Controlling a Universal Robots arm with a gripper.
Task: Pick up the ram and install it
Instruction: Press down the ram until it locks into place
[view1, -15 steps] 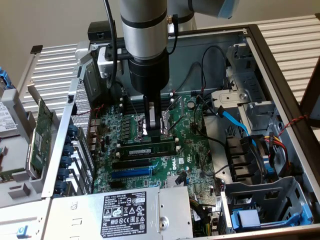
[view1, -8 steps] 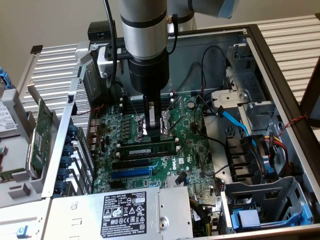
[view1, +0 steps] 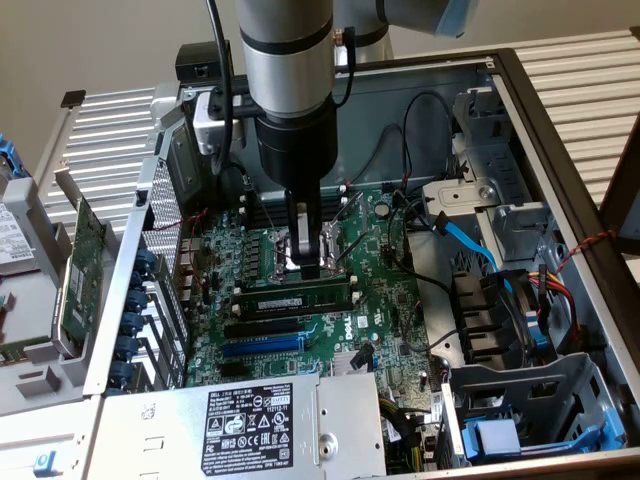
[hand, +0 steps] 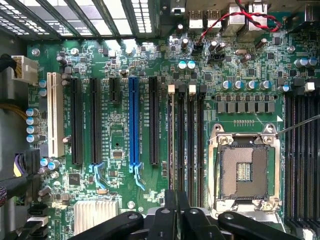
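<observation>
From the exterior view I see the whole open computer case (view1: 560, 130), with the arm (view1: 285, 60) coming straight down into it, its silver-and-black wrist vertical and the gripper (view1: 312, 262) low over the green motherboard (view1: 390, 290). The ram (view1: 295, 299) lies lengthwise along the memory slots just beside the fingertips, on the side nearer the metal power supply box (view1: 250, 420). It is a thin green stick with a pale label on its face.

The wrist view looks flat down onto the board and gives me what the exterior view partly hides behind the gripper: the square CPU socket (hand: 245, 172) with its shiny steel frame and gold contact field. It also shows a long blue slot (hand: 133, 125) among black ones, and a ribbed aluminium heatsink (hand: 92, 212). The black fingers (hand: 167, 220) sit pressed together there, lined up with the memory slots (hand: 190, 150), so I read the gripper as closed. It does not pinch the stick but merely stands next to it.

Outside the case, at the exterior view's left, a wider green expansion card (view1: 85, 270) stands in a grey holder.
</observation>
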